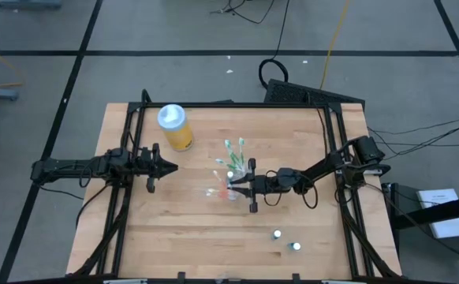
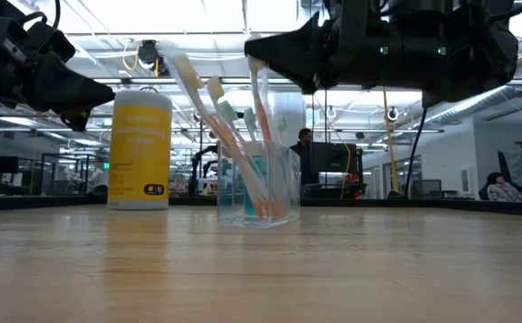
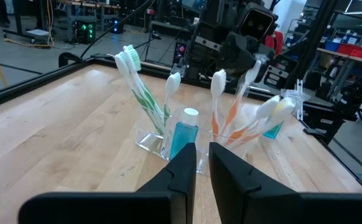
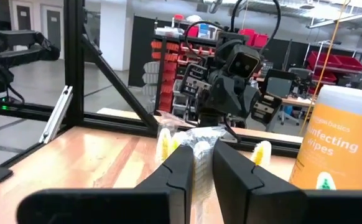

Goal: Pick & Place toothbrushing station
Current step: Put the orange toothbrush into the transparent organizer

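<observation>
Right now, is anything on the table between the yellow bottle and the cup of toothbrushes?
No. In the low view, only bare wood lies between the bottle and the cup; the high view shows the same gap.

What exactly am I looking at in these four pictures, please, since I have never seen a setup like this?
This is a two-armed robot at a wooden table. One picture looks straight down from above, one looks level across the tabletop, and two come from cameras on the arms' wrists.

In the middle stands a clear plastic cup holding green, orange and white toothbrushes and a teal white-capped tube. Behind it is a yellow bottle with a pale blue lid. Two more small capped tubes stand near the table's front.

The right gripper is at the cup, its fingers closed on what looks like a toothbrush head. The left gripper waits to the left, shut and empty.
</observation>
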Controlling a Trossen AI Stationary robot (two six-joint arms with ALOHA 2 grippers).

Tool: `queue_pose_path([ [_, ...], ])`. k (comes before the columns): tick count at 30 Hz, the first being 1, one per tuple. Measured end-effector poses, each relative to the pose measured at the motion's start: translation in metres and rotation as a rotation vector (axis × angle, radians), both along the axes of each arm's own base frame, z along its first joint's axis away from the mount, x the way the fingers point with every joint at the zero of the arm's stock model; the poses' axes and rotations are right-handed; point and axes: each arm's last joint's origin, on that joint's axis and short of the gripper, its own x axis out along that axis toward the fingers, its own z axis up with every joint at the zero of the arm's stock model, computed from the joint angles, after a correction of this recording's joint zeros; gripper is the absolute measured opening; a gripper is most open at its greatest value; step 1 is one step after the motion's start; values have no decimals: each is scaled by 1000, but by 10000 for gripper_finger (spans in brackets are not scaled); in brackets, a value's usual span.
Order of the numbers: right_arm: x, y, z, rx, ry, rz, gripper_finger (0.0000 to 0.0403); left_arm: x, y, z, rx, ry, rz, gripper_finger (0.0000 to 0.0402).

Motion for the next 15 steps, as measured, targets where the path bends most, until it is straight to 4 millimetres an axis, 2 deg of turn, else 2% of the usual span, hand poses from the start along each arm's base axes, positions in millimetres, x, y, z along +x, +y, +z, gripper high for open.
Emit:
queue_pose_path([
  [15, 0, -1, -2, 18, 18, -1, 44, 0, 0, 0, 0, 0, 0, 49],
])
